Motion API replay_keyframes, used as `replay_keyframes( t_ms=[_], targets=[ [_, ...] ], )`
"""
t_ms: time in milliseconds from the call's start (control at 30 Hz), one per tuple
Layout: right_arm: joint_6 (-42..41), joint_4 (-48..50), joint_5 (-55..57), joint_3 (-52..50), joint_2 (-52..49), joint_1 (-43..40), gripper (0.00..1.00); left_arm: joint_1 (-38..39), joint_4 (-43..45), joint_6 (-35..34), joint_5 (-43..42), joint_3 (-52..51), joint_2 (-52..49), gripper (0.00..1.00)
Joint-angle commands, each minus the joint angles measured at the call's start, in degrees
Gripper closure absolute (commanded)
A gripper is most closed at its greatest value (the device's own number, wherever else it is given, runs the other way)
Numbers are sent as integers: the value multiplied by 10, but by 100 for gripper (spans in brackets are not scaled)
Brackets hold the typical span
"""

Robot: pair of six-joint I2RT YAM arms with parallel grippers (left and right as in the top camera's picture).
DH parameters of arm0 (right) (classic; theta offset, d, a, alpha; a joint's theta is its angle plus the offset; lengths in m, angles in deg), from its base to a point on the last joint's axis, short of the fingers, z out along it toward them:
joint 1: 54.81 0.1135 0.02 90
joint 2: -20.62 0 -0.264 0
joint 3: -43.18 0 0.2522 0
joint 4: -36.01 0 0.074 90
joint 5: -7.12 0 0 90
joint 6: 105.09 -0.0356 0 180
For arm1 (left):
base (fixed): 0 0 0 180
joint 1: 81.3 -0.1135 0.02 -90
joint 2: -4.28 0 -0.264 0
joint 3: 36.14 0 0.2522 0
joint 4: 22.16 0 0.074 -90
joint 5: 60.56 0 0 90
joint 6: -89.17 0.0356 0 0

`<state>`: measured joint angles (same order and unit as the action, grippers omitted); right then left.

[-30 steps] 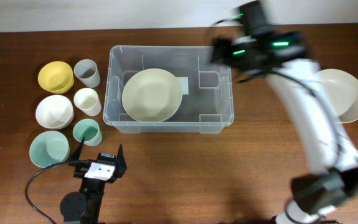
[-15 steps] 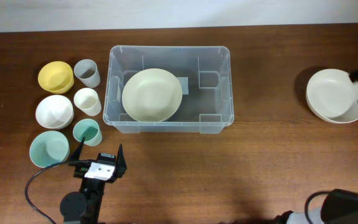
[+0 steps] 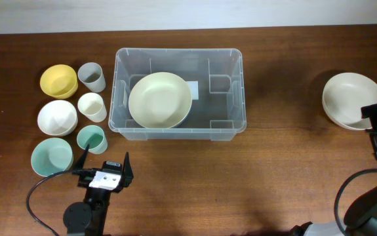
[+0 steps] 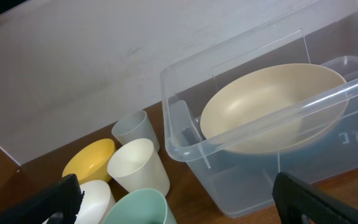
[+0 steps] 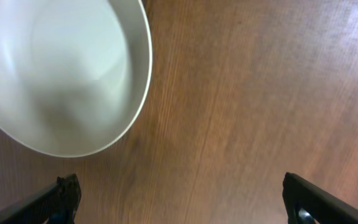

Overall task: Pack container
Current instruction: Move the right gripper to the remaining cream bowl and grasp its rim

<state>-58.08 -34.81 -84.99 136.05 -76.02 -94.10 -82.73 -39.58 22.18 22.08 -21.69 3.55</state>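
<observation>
1. Judging the container (image 3: pixel 175 134) first: it stands mid-table, a big clear tub, probably light but flexible. I would leave it where it is, or pinch its rolled rim.
2. The cream dish (image 3: pixel 160 99) lies inside, towards the left.
3. The white bowl (image 3: pixel 349 98), well to the right, looks smooth and slippery. My right pincer (image 5: pixel 182 199), spread wide and empty, hangs beside it; I would grip the rim.
4. My left pincer (image 3: pixel 105 160) gapes empty near the teal cup (image 3: pixel 91 139).
</observation>
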Motion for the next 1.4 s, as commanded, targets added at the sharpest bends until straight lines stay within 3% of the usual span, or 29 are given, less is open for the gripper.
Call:
replay_keyframes(
  t_ms=[0, 400, 800, 1033, 1233, 1367],
  targets=[
    [28, 21, -12, -7, -31, -1, 1, -3, -2, 7, -8, -2, 2, 0],
    [68, 115, -44, -7, -144, -1, 1, -3, -2, 7, -8, -2, 2, 0],
    [83, 163, -52, -7, -179, -1, 1, -3, -2, 7, -8, -2, 2, 0],
    [83, 177, -52, -7, -181, -1, 17, -3, -3, 7, -8, -2, 2, 0],
    [83, 184, -52, -7, -182, -1, 44, -3, -2, 7, -8, -2, 2, 0],
    [83, 184, -52, -7, -183, -1, 44, -3, -2, 7, -8, -2, 2, 0]
  ],
)
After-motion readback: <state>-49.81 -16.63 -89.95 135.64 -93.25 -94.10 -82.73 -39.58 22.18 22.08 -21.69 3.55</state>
